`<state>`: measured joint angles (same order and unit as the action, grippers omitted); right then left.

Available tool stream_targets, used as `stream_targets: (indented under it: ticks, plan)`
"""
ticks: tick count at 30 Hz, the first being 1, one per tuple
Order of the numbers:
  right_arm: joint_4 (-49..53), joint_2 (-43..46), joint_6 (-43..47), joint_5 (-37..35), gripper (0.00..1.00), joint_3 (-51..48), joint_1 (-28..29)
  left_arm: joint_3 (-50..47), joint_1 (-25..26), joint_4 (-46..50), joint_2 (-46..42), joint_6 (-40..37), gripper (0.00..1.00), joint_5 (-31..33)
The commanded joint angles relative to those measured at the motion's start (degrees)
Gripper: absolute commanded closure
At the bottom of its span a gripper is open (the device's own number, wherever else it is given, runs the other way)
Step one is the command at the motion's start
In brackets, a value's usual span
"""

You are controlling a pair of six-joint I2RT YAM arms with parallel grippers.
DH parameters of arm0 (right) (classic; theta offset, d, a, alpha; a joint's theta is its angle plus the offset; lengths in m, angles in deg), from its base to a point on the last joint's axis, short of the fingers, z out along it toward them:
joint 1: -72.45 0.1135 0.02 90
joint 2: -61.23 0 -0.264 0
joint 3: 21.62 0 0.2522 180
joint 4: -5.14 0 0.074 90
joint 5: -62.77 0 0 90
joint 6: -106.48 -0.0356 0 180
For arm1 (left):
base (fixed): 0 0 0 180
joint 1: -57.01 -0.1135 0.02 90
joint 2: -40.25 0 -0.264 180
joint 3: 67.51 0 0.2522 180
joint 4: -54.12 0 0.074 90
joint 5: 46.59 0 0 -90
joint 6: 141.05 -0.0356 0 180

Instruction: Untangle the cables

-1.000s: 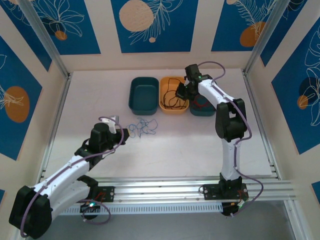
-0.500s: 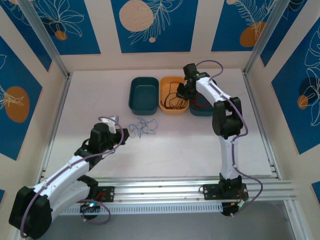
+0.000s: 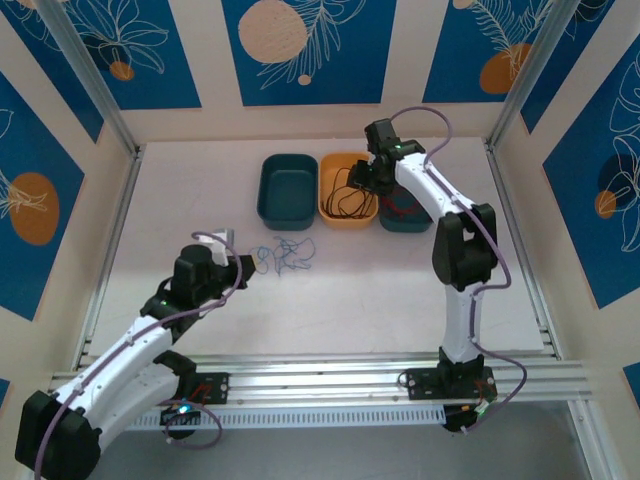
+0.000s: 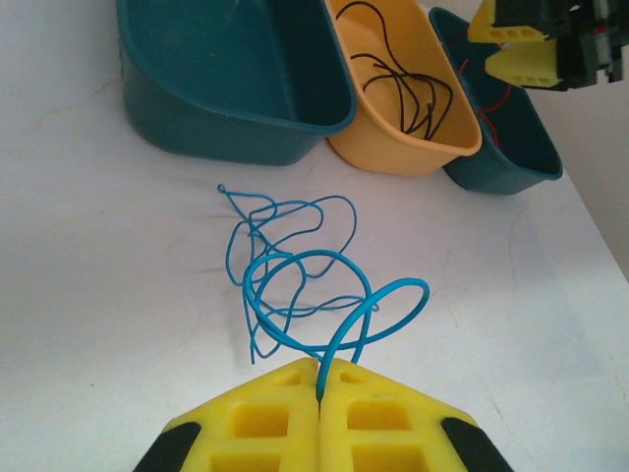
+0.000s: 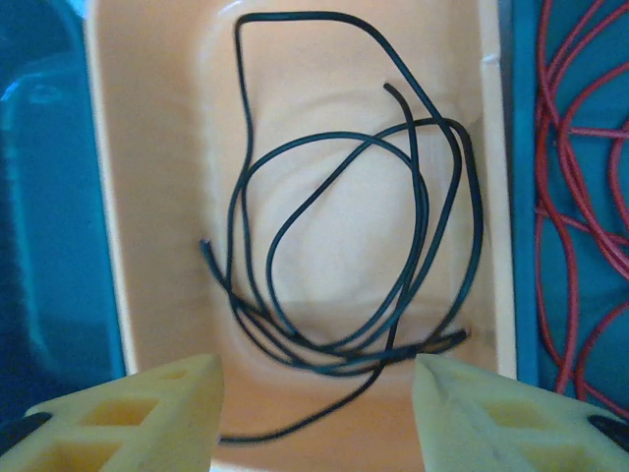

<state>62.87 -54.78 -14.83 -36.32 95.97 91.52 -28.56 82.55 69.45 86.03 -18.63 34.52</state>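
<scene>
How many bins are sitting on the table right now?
3, side by side: the left teal bin, empty; the yellow bin in the middle, holding black cable; the right teal bin, holding red cable.

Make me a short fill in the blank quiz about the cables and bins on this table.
1. The left end effector is shut on a cable coloured ___.
2. The black cable lies in the ___ bin.
3. The right end effector, above that bin, has its jaws ___.

Missing words: blue, yellow, open.
</scene>
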Motion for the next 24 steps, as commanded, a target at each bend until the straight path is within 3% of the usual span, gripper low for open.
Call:
stream_targets:
  ticks: [1, 7, 11, 17, 24]
  plan:
    - [-3.9, 7.2, 1.6, 0.3, 0.42, -6.0, 1.9, 2.9, 0.2, 2.8, -1.5, -2.0, 1.00, 0.1]
    - [-15.4, 17.9, 3.4, 7.4, 0.33, -21.0, 5.9, 4.2, 0.3, 3.7, -3.1, -2.3, 1.00, -0.7]
    - [-21.3, 21.4, 3.6, 9.9, 0.32, -28.6, 10.4, 4.5, 0.3, 3.9, -3.2, -2.3, 1.00, -0.7]
    - [-26.0, 19.8, 3.3, 13.5, 0.35, -32.8, 15.7, 4.8, 0.3, 5.0, -3.2, -2.2, 1.00, -0.3]
    - [-25.8, 13.3, 4.9, 14.4, 0.40, -30.2, 16.8, 4.7, 0.3, 7.6, -4.1, -1.3, 1.00, 2.1]
